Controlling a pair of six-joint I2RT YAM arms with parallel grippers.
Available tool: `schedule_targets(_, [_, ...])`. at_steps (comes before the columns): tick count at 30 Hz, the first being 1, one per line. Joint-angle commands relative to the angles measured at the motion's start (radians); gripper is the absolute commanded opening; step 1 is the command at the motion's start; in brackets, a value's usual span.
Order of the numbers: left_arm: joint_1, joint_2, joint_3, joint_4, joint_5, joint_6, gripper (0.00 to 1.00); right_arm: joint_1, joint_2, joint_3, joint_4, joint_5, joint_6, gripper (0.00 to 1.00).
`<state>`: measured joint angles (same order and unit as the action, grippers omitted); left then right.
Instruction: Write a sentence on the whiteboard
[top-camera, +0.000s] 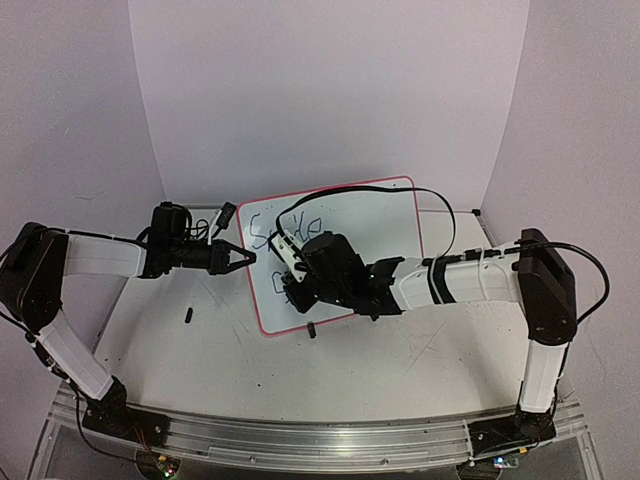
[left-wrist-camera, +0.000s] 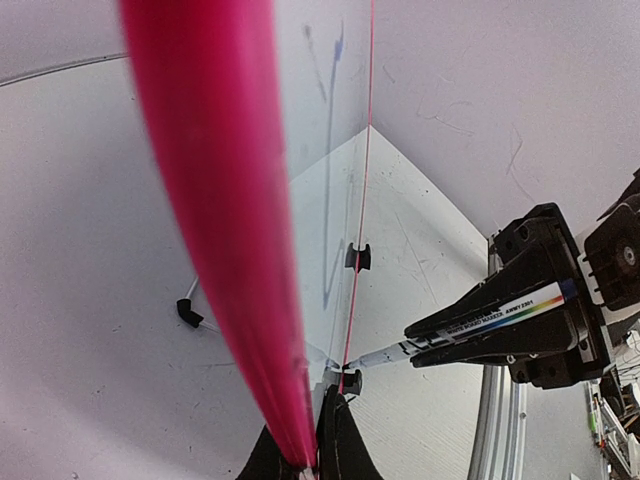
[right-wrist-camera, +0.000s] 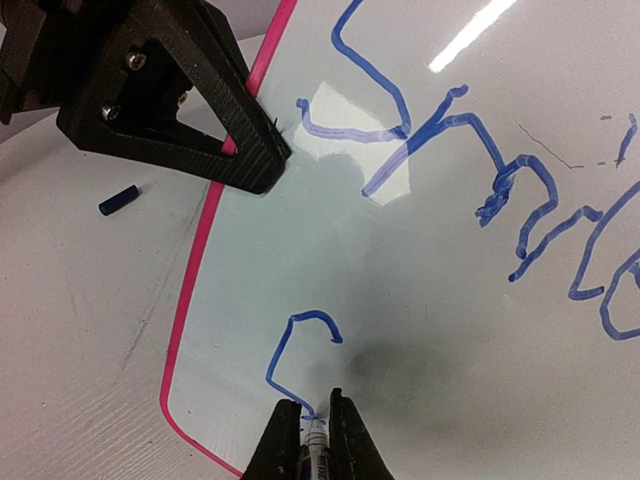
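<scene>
**Fig.** Whiteboard (top-camera: 370, 215) is held up at a tilt over the table (top-camera: 400, 370) betw. the arms, w/ blue script (right-wrist-camera: 480, 160) across its upper part and a second line begun. L gripper (top-camera: 243, 257) is pinched on the pink frame (right-wrist-camera: 190, 300) at the board's left edge. R gripper (right-wrist-camera: 313, 405) is clamped on a marker (right-wrist-camera: 316, 445), tip at the surface. Board looks thin, light, stiff and glossy-slick, so it prob. slides under pen pressure: hold it by the frame edge, not the face.

Right tool (right-wrist-camera: 312, 404) clasping marker (right-wrist-camera: 316, 442), tip on whiteboard (right-wrist-camera: 420, 300), blue handwriting (right-wrist-camera: 480, 170) above, left tool (right-wrist-camera: 262, 165) at pink frame (right-wrist-camera: 188, 305)
</scene>
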<state>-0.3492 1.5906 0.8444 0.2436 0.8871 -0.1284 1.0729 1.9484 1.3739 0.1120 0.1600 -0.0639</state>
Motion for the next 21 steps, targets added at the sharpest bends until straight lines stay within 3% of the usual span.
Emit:
schedule_targets(1, [-0.011,0.039,-0.011,-0.096,-0.207,0.096,0.0,-0.002,-0.011,0.048,0.036,0.02,-0.011,0.0])
schedule_targets(21, [-0.011,0.033,-0.011,-0.096,-0.206,0.097,0.0,-0.002,-0.016,-0.015,0.034,0.034,0.016,0.0])
